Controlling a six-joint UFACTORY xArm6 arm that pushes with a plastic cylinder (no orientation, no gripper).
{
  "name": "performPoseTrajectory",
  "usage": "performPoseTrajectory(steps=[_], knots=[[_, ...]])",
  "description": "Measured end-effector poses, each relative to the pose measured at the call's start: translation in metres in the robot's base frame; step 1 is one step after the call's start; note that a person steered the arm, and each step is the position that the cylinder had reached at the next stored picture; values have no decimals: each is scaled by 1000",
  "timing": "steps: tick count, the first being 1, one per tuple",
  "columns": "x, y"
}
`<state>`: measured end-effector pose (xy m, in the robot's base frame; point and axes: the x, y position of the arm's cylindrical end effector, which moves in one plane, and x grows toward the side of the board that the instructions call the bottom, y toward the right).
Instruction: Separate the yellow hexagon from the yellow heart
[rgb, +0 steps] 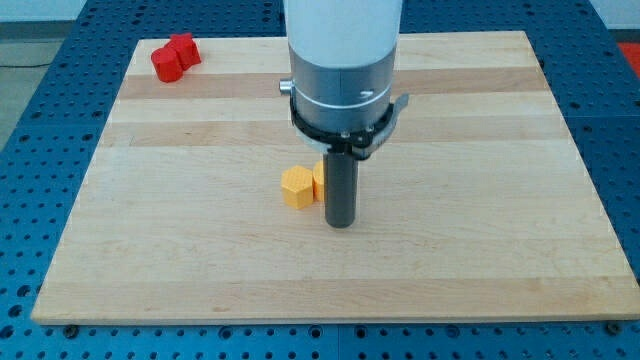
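A yellow hexagon (296, 187) lies near the middle of the wooden board (200, 260). Right beside it, touching on its right, is a second yellow block (318, 178), the yellow heart, mostly hidden behind my rod. My tip (341, 224) rests on the board just right of and slightly below the two yellow blocks, close to the heart; I cannot tell whether it touches it.
Two red blocks (175, 57) lie pressed together at the board's top left corner. The arm's white and grey body (342, 70) hangs over the board's top middle. A blue perforated table (40, 90) surrounds the board.
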<state>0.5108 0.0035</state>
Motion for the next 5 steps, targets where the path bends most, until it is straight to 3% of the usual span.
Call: performPoseTrajectory(steps=[3,5], knots=[[-51,-140],[-83,-179]])
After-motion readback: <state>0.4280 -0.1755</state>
